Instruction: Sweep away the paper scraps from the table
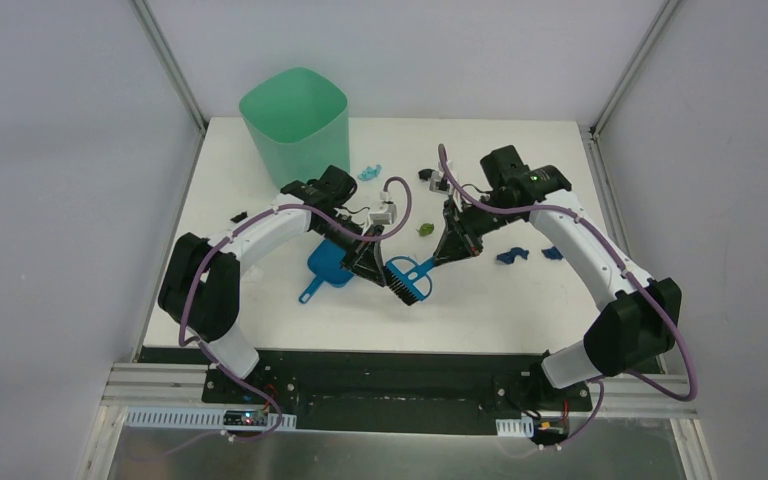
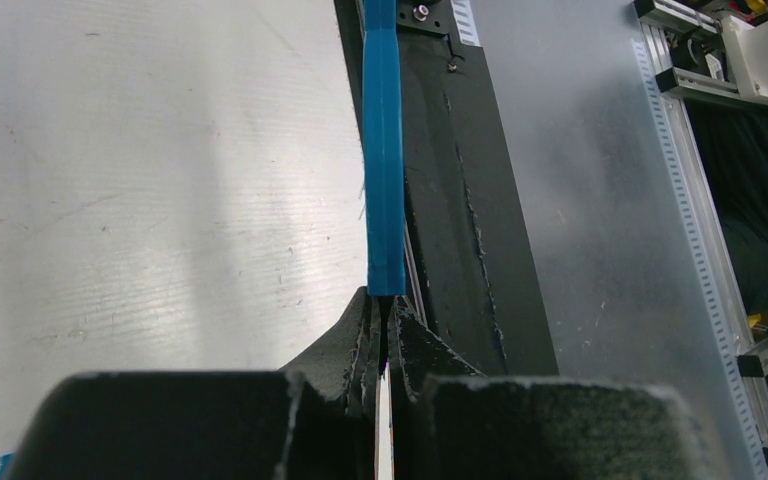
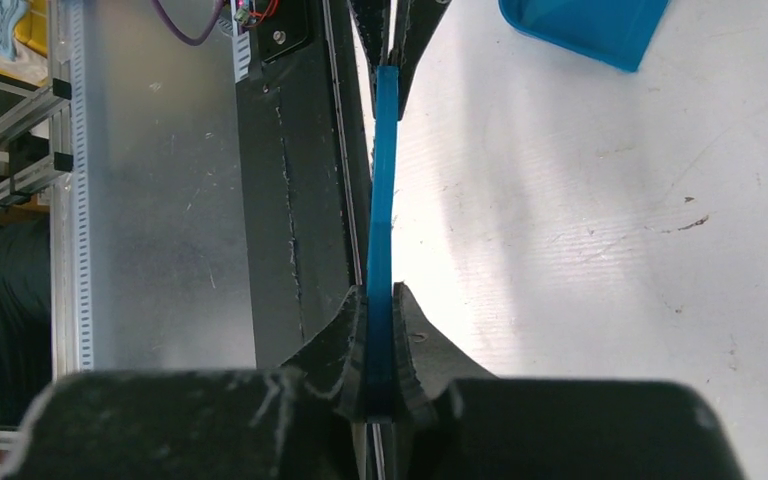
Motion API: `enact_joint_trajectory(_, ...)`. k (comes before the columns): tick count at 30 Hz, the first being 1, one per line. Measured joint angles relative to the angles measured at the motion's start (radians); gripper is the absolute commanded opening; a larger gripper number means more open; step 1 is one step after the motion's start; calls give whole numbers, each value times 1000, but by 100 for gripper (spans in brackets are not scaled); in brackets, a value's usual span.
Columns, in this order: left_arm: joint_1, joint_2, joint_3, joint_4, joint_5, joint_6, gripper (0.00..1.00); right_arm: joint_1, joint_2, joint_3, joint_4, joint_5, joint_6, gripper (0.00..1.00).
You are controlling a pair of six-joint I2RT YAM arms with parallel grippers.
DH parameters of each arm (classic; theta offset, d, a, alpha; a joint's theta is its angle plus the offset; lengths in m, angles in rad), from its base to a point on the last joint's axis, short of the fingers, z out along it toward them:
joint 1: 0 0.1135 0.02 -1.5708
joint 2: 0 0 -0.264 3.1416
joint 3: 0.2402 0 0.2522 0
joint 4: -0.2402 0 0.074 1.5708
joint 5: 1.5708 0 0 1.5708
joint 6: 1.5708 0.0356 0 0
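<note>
The left fingers [image 1: 368,262] and right fingers [image 1: 452,245] are both clamped on the brush [image 1: 410,280] at mid-frame, with scraps [image 1: 510,256] strewn on the surface [image 1: 520,300] above and right of them.

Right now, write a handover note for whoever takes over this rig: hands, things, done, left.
Hands: left hand and right hand are both shut on the hand brush, apparently mid-handover.
The dustpan lies unheld on the table; the mint-green bin stands at its far left corner.
The paper scraps lie scattered over the table; none visible in the dustpan.
Done: no sweeping evident. Left: sweep up all scraps.
</note>
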Motion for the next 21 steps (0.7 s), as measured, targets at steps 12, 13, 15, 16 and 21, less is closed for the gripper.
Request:
enact_joint_trajectory(12, 92, -212, -204, 268, -347, -329, 70, -31, -53, -53, 76, 130, 60, 0)
enact_joint_trajectory(13, 109, -254, -212, 269, -421, -362, 73, -46, -72, -71, 87, 147, 71, 0)
enact_joint_trajectory(15, 119, -311, -212, 259, -528, -406, 80, -70, -100, -94, 101, 173, 89, 0)
enact_joint_trajectory(16, 119, -335, -211, 247, -573, -421, 81, -80, -111, -104, 110, 187, 98, 0)
enact_joint_trajectory(21, 117, -375, -211, 138, -801, -419, 80, -104, -143, -146, 165, 261, 146, 0)
